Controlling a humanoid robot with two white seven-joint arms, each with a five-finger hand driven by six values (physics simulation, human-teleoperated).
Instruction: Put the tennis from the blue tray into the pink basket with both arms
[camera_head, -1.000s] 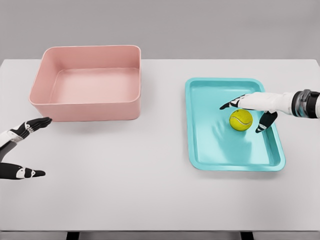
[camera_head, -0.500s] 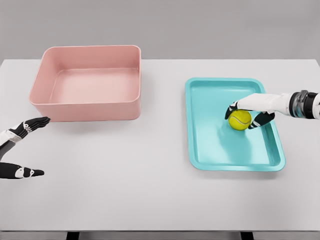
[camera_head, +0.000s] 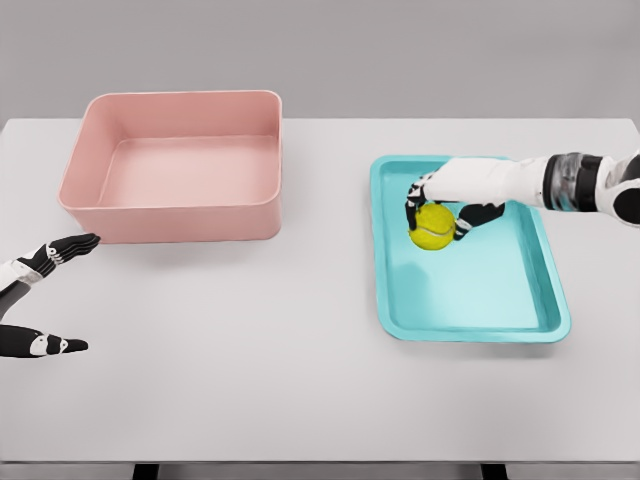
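so the right hand has its fingers curled down over the ball, thumb on one side and the rest on the other, gripping from above. Ball sits over the tray's far-left part, and it looks lifted a bit off the tray floor, though I can't tell for sure from this angle. Top-down grip makes sense since the tray lip would block a sideways scoop

The tray is toward the right edge of the desk and the basket is way over at the far-left corner, well apart. That's probably why it's a two-arm job: the right arm likely can't reach that far, so I'd guess a handoff around the middle of the desk

The left hand hangs at the left edge, near the basket's front corner, fingers out straight with the thumb spread wide, holding nothing. Looks like it's parked open like that to be ready to receive the ball
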